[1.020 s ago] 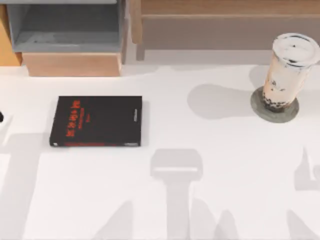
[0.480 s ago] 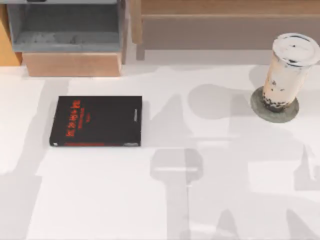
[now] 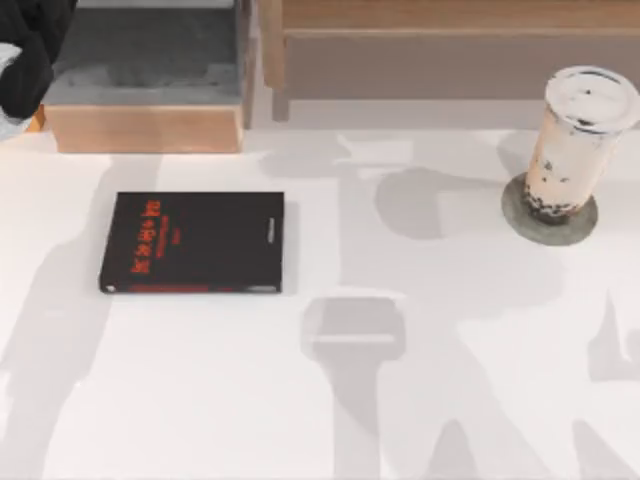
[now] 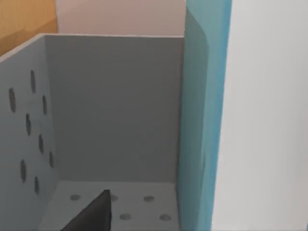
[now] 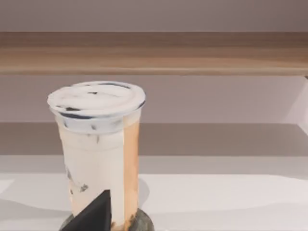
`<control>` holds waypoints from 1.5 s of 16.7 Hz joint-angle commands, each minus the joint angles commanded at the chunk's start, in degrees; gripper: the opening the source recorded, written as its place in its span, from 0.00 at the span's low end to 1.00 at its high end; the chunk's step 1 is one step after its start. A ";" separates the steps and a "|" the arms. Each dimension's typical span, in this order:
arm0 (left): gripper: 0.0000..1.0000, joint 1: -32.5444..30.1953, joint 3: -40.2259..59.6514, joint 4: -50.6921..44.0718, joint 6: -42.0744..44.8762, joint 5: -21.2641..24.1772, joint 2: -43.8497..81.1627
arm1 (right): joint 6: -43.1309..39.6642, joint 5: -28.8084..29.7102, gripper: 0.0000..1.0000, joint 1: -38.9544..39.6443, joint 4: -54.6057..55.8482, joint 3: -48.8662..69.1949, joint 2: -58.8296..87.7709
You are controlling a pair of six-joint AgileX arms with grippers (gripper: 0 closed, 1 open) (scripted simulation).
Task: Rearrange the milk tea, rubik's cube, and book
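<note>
Left hand (image 3: 25,60) over bin, black red-lettered book (image 3: 192,256) on table

I see the book (image 3: 192,243) lying flat at table left, before the open bin (image 3: 150,75); the milk tea (image 3: 578,145) stands far right on a coaster (image 3: 520,222).

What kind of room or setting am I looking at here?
Probably a computer-rendered desk or study corner, not a real room. A white table holds a book and a milk tea standing on a grey coaster, with a grey storage bin and a wooden shelf along the back.
</note>
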 joint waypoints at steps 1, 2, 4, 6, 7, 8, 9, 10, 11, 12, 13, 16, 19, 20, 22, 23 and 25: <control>1.00 -0.06 0.65 0.36 0.01 -0.09 0.88 | 0.00 0.00 1.00 0.00 0.00 0.00 0.00; 1.00 -0.08 0.85 0.47 0.01 -0.11 1.16 | 0.00 0.00 1.00 0.00 0.00 0.00 0.00; 1.00 -0.08 0.85 0.47 0.01 -0.11 1.16 | 0.00 0.00 1.00 0.00 0.00 0.00 0.00; 1.00 0.24 0.57 0.35 0.00 -0.05 1.00 | 0.00 0.00 1.00 0.00 0.00 0.00 0.00; 1.00 0.22 0.77 0.33 0.00 -0.02 1.13 | 0.00 0.00 1.00 0.00 0.00 0.00 0.00; 1.00 0.19 1.50 0.20 0.00 0.05 1.62 | 0.00 0.00 1.00 0.00 0.00 0.00 0.00; 1.00 0.19 2.60 -0.05 0.00 0.14 2.39 | 0.00 0.00 1.00 0.00 0.00 0.00 0.00; 1.00 0.22 3.93 -0.41 0.00 0.22 3.35 | 0.00 0.00 1.00 0.00 0.00 0.00 0.00; 1.00 0.26 5.36 -0.81 -0.01 0.29 4.38 | 0.00 0.00 1.00 0.00 0.00 0.00 0.00; 1.00 0.31 6.75 -1.20 -0.01 0.35 5.38 | 0.00 0.00 1.00 0.00 0.00 0.00 0.00; 1.00 0.36 7.96 -1.56 -0.02 0.41 6.24 | 0.00 0.00 1.00 0.00 0.00 0.00 0.00; 1.00 0.42 9.26 -1.97 -0.02 0.48 7.13 | 0.00 0.00 1.00 0.00 0.00 0.00 0.00; 0.92 0.42 9.26 -1.97 -0.02 0.48 7.13 | 0.00 0.00 1.00 0.00 0.00 0.00 0.00; 0.85 0.42 9.26 -1.97 -0.02 0.48 7.13 | 0.00 0.00 1.00 0.00 0.00 0.00 0.00; 0.70 0.42 9.26 -1.97 -0.02 0.48 7.13 | 0.00 0.00 1.00 0.00 0.00 0.00 0.00; 0.62 0.42 9.26 -1.97 -0.02 0.48 7.13 | 0.00 0.00 1.00 0.00 0.00 0.00 0.00; 0.47 0.42 9.26 -1.97 -0.02 0.48 7.13 | 0.00 0.00 1.00 0.00 0.00 0.00 0.00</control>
